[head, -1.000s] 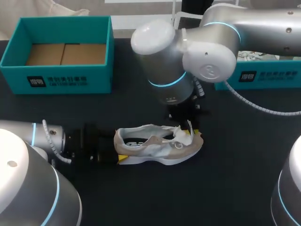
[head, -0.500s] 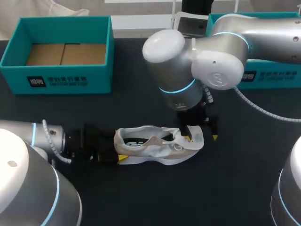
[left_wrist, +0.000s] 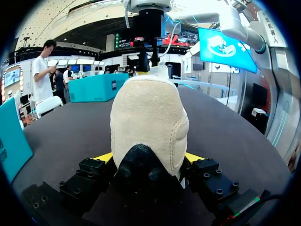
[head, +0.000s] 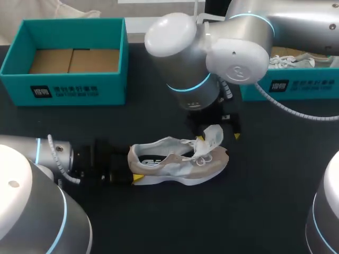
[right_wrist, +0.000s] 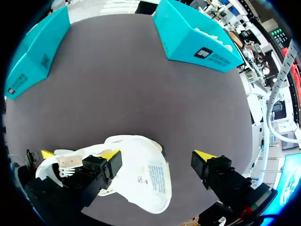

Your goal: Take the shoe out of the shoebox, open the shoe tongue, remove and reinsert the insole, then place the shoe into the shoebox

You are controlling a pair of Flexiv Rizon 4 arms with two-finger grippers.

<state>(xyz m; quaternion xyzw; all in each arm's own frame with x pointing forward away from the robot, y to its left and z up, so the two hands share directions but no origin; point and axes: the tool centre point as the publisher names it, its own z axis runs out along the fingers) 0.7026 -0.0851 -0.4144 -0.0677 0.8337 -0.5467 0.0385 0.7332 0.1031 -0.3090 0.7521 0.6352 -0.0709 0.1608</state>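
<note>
Now level left jaws clamp shoe (head: pixel 180 165) heel — downturned right jaws gape over tongue (head: pixel 213 135).

This looks to me like a robotics lab or demo stand: my left arm (head: pixel 32 174) and right arm (head: pixel 233 47) meet over a dark desk (head: pixel 159 222) bearing a teal shoebox (head: pixel 74 87), a second teal box (head: pixel 302 85) and one unboxed shoe (head: pixel 175 165).

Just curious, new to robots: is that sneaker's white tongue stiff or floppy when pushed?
Probably floppy: the tongue stands bent and curled above the sneaker, like thin padded fabric. Likely light too: a gentle nudge should move it, while the sneaker looks steadied, heel between the left jaws.
</note>
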